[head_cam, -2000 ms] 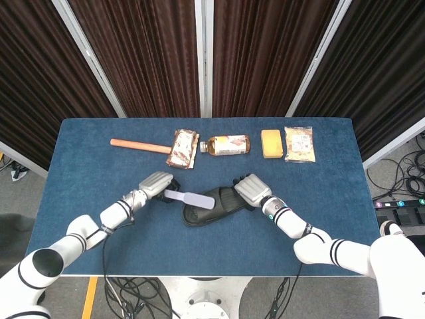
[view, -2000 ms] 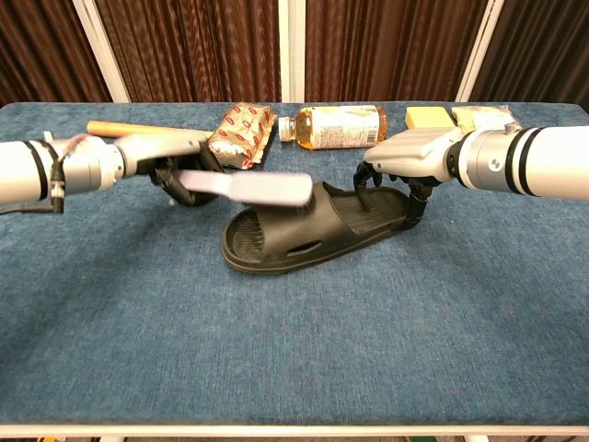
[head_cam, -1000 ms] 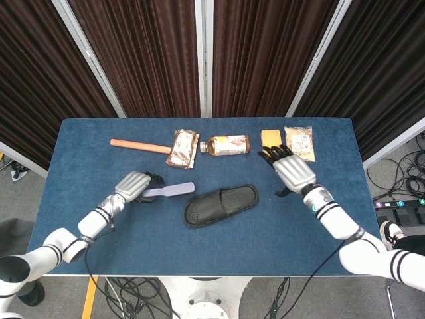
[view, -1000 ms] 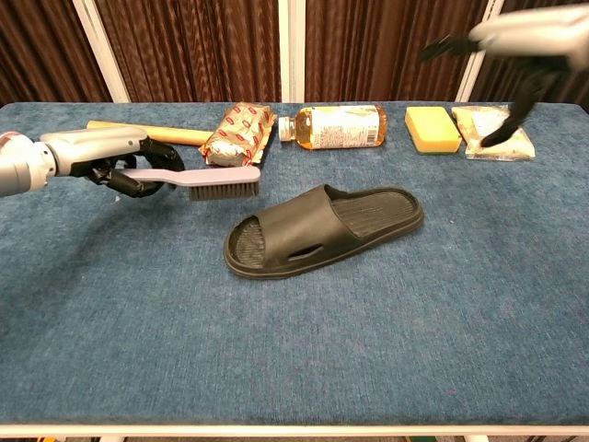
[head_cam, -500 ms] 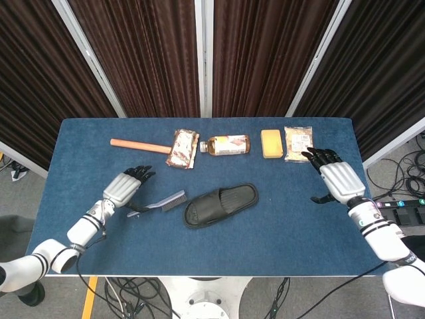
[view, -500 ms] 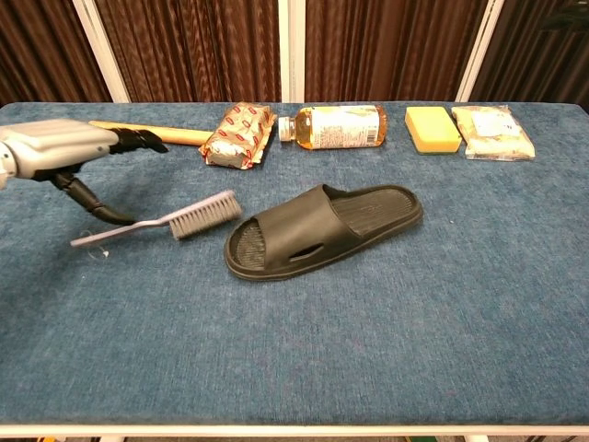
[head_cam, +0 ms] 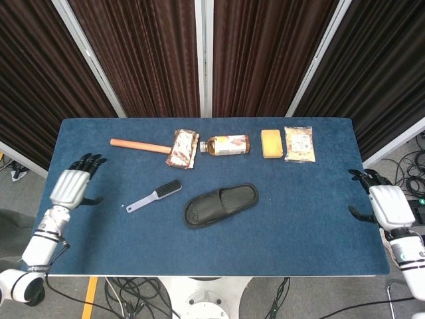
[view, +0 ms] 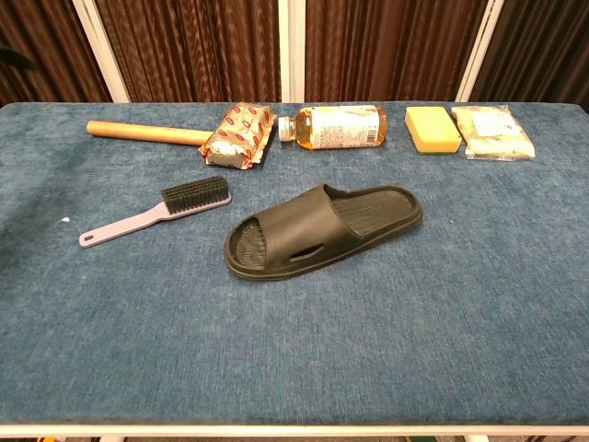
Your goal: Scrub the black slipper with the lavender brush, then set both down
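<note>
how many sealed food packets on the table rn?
2. A red-and-white snack packet lies in the back row, between the wooden stick and the bottle. A clear packet lies at the back right, beside the yellow sponge. None looks hidden.

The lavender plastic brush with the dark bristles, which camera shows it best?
The chest view: the lavender plastic brush appears larger there, lying bristles-up left of the black slipper. The head view shows the brush whole but smaller, from above.
</note>
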Available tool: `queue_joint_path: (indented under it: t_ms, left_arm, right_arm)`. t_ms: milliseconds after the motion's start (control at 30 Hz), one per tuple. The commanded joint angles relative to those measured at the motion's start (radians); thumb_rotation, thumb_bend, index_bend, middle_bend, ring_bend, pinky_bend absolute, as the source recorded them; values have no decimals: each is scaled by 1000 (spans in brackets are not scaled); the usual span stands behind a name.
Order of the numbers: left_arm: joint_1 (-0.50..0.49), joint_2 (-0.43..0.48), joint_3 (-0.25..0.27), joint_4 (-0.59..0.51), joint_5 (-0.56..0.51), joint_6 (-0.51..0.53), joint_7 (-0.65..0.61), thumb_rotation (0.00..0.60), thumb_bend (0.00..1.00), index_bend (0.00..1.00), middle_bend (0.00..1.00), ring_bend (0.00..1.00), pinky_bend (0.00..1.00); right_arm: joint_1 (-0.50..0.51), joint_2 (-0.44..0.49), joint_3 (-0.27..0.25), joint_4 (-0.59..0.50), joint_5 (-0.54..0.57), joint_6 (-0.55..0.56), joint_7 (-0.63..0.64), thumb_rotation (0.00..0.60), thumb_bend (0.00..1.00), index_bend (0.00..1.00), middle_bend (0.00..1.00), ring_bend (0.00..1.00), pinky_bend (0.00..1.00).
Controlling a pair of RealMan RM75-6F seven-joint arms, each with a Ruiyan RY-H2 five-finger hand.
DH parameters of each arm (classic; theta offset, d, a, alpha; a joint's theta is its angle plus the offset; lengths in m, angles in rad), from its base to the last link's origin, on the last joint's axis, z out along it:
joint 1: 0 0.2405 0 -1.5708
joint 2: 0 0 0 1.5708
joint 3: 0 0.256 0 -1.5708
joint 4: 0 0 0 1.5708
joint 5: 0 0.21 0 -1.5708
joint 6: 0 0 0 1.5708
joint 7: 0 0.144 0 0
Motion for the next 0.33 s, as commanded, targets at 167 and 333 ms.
queue_joint_path:
  t_ms: [167,333]
  left_arm:
    - [225,72,21,-138,0,290,73,600,105,221,217,88,220]
    - [281,74,42,-197,49,350,95,600,104,221,217,88,218]
  right_arm:
    - [-169,-50,-61,11,-75,177,0,600,164,113,196,52,138]
    - [-201,-57,-64,8,-118,211,16,600,164,107,194,48,114]
